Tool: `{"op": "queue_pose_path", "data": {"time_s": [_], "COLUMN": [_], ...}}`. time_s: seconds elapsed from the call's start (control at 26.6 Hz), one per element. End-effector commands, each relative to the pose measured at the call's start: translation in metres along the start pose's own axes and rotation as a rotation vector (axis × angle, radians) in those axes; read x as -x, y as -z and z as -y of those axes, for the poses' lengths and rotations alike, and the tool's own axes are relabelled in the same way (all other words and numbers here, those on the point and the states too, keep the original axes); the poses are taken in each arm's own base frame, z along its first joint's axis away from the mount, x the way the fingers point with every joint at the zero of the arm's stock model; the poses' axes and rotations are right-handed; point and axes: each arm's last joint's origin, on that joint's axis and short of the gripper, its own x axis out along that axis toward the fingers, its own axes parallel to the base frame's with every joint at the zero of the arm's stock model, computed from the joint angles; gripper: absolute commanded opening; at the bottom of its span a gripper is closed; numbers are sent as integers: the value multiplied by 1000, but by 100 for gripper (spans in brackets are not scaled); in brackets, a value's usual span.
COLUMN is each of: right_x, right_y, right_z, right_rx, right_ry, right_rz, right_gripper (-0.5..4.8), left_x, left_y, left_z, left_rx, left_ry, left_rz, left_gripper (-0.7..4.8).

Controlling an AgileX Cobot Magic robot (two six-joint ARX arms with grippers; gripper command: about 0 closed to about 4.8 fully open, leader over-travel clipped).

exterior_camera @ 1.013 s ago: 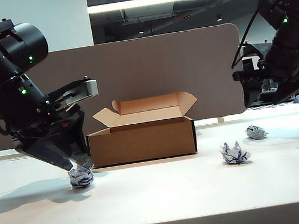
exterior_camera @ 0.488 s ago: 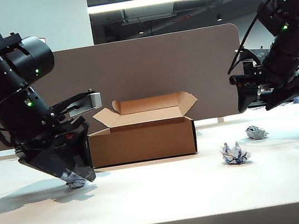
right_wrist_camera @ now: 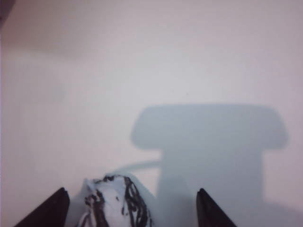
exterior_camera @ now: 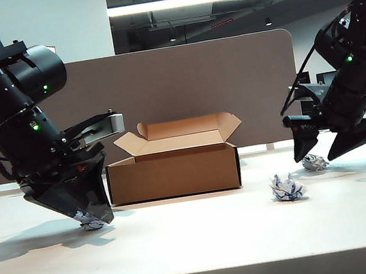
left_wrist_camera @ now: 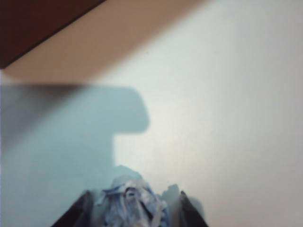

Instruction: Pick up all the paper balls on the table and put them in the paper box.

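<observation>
Writing first: I can read none anywhere; the blue-black marks on the paper balls are too crumpled to make out, and the box carries no label I can see.

From my exterior feed, the left gripper (exterior_camera: 90,216) is down at the table (exterior_camera: 199,245) on the left, just beside the box's left end, with the left ball (exterior_camera: 90,221) between its fingers. Only a scrap of that ball shows there. My left wrist feed fills that in: the ball (left_wrist_camera: 131,203) sits between the two dark fingertips (left_wrist_camera: 78,213), with slight gaps on both sides, so the jaws stand around it and I cannot tell whether they grip it yet.

The box (exterior_camera: 173,171) stands in the middle, lid and flaps up, and its inside is hidden from my side view.

Right of it, the middle ball (exterior_camera: 287,187) lies alone on the table, and neither wrist feed shows it.

Further right, the right gripper (exterior_camera: 328,150) hangs low over the right ball (exterior_camera: 314,162), jaws part open, coming down. The exterior feed half hides that ball behind the fingers; the right wrist feed shows it (right_wrist_camera: 116,201) lying nearer one fingertip (right_wrist_camera: 52,210) than the other, not touched.
</observation>
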Motion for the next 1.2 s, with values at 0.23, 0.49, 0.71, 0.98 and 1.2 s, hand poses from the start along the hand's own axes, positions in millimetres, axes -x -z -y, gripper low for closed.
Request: {"op": "queue_pose_path", "data": {"time_s": [0.23,0.49,0.71,0.98,1.2], "right_x": [-6,-10,-10,1,32], "right_y": [1,4,3,-7,-32], "right_z": [1,1,1,0,-11], "right_rx": [4,3,4,12,-4], "right_ry": [-1,-1,-1,-8,-209], "right_rz": [10,0,2,52,190], "right_gripper": [285,101,48,48,49], "left_x": [-2,-2,-2,13,44], "left_y": [2,1,1,-26,-73], "left_z": [1,1,1,-2,-6], "left_rx": [7,4,23,12,-22], "left_ry": [7,25,23,12,-23], "left_rz": [-19,-3,2,46,192], "left_gripper": [175,111,65,65,64]}}
